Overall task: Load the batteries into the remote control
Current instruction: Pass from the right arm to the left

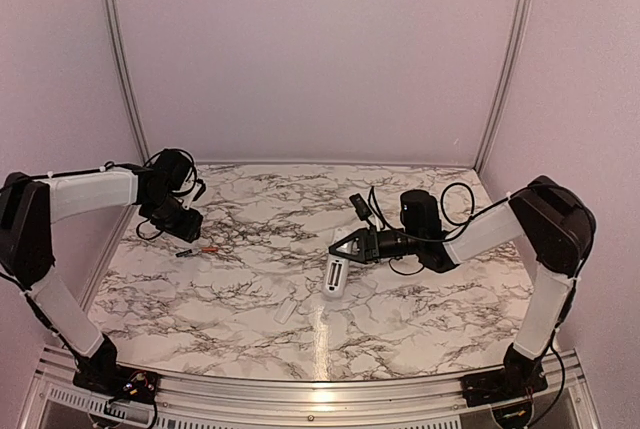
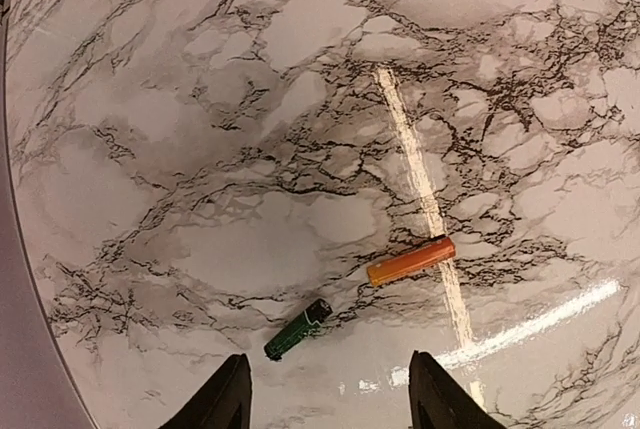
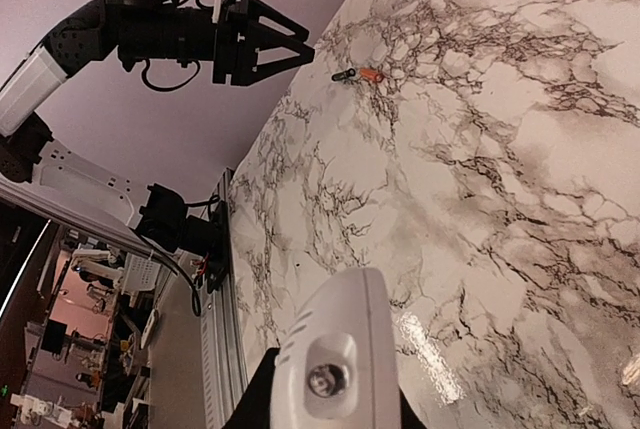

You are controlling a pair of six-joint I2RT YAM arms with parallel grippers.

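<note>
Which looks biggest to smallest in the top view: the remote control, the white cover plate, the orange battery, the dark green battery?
1. remote control
2. white cover plate
3. orange battery and dark green battery: they look alike, so unranked.

From behind, the top camera is overlooking the whole bench (image 1: pixel 250 289). The left wrist camera is facing down close above the batteries (image 2: pixel 410 261); the right one is seeing them from afar.
</note>
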